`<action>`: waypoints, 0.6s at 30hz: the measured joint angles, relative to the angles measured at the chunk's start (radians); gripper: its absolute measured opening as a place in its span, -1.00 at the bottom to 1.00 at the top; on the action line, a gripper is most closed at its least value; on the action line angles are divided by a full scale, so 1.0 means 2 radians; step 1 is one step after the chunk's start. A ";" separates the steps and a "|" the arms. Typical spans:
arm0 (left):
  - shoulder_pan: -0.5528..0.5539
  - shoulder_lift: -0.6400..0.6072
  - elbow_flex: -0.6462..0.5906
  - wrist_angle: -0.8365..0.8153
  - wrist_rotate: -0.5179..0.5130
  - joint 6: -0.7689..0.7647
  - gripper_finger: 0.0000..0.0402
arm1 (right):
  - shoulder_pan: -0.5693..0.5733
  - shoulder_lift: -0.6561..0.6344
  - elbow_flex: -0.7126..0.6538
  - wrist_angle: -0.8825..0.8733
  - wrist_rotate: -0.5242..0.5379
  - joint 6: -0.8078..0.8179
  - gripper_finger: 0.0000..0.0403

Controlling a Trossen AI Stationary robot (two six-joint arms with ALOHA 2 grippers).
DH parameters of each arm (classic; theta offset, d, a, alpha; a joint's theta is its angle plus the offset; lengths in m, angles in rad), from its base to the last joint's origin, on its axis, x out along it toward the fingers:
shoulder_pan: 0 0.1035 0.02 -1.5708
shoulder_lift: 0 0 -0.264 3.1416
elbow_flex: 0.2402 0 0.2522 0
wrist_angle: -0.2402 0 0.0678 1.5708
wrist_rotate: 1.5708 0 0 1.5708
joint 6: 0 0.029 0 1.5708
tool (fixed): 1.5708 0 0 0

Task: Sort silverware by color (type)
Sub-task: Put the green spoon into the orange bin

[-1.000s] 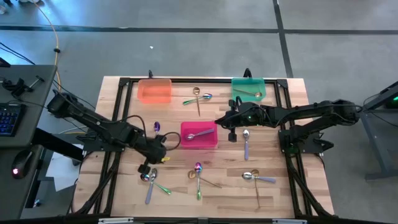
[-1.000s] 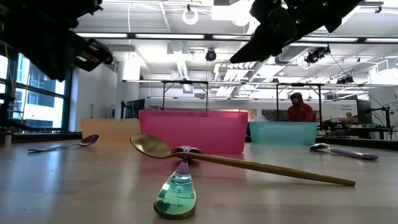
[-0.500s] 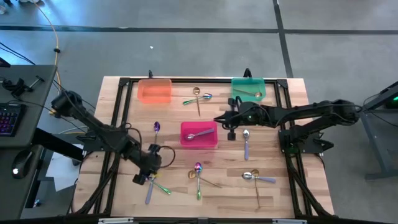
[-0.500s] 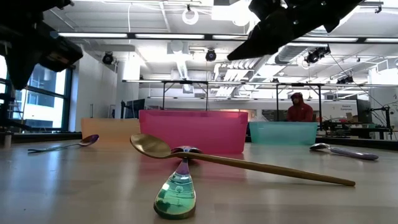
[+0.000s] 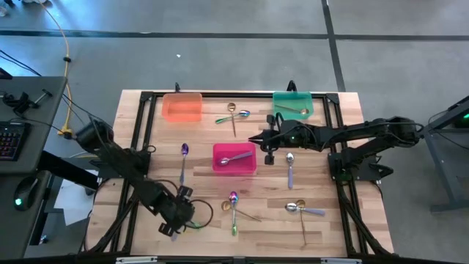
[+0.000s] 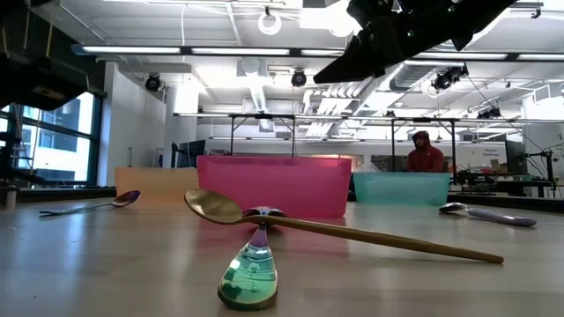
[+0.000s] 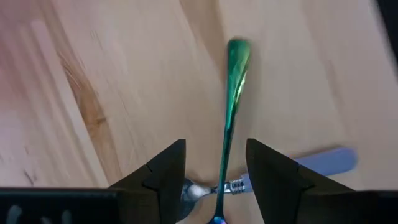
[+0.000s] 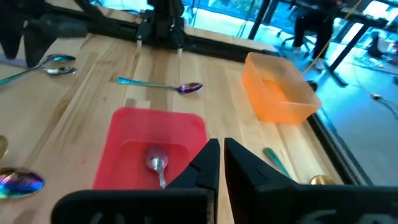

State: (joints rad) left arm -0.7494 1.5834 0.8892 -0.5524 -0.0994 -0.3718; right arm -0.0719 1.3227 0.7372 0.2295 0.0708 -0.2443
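On the wooden surface, the pink bin sits mid-table holding one silver spoon. Just beside its right edge hovers the right end effector, fingers pressed together and empty. Toward the front-left of the bin, the left end effector hangs partly open over a green-handled spoon crossing a lilac-handled spoon.

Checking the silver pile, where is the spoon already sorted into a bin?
In the high view, a silver spoon lies inside the pink bin at table centre.
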 joint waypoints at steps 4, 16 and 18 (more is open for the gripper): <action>0.000 0.034 0.019 -0.018 0.010 -0.018 -0.21 | 0.000 0.000 0.000 0.000 0.000 0.003 -0.97; -0.001 0.066 0.025 -0.027 0.029 -0.024 -0.21 | 0.000 0.000 0.000 0.000 0.000 0.012 -0.97; -0.001 0.070 0.025 -0.024 0.029 -0.019 -0.21 | 0.000 0.000 0.000 0.000 0.000 0.013 -0.97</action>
State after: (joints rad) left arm -0.7506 1.7238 0.9390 -0.6008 -0.0424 -0.4093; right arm -0.0715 1.3224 0.7372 0.2291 0.0700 -0.2191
